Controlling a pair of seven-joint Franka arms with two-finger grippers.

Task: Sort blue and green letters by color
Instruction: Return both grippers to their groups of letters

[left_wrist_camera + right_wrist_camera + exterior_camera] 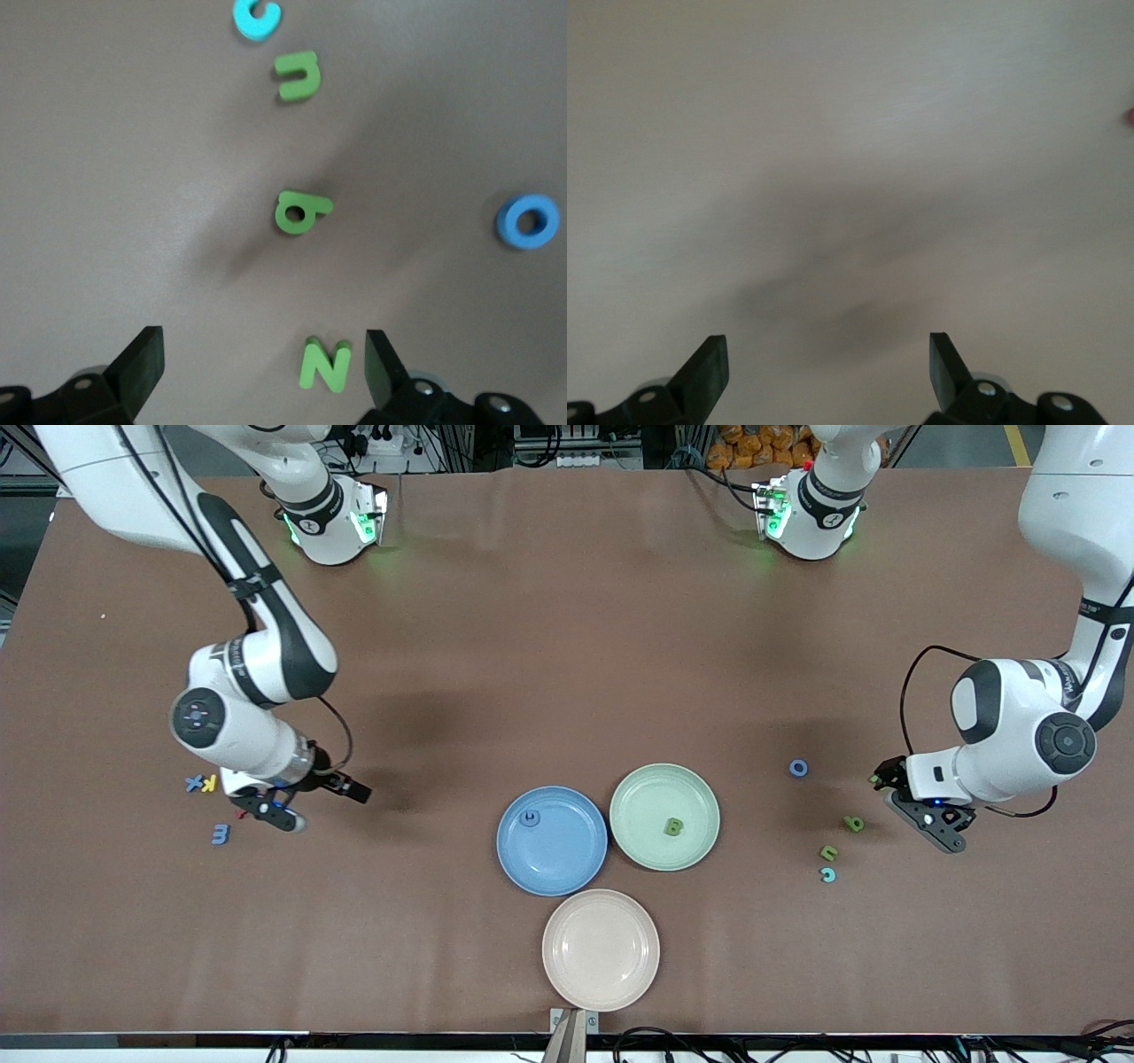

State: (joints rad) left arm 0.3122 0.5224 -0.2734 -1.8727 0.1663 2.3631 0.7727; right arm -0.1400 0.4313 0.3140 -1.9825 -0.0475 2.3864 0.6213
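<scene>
At the right arm's end of the brown surface (549, 646), right end effector (828, 367) hangs with fingers apart, empty, beside blue X (192, 783) and blue 3 (221, 833). Mid-surface: blue plate (567, 868) holds one blue letter (530, 818); green plate (638, 833) holds one green letter (674, 826). Left end effector (264, 367), fingers apart, empty, is over green N (324, 366), near green q-shaped letter, green U (298, 75), blue ring (528, 221).

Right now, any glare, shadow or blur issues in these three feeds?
Front view: even light, soft arm shadows on the brown table, green LED glow at both bases. Left wrist view: green letter N and green q-shaped letter readable, slightly soft, diagonal shadow across the tabletop. Right wrist view: tabletop with a bit of red at the right edge, one diffuse shadow, nothing sharp to focus on.
</scene>
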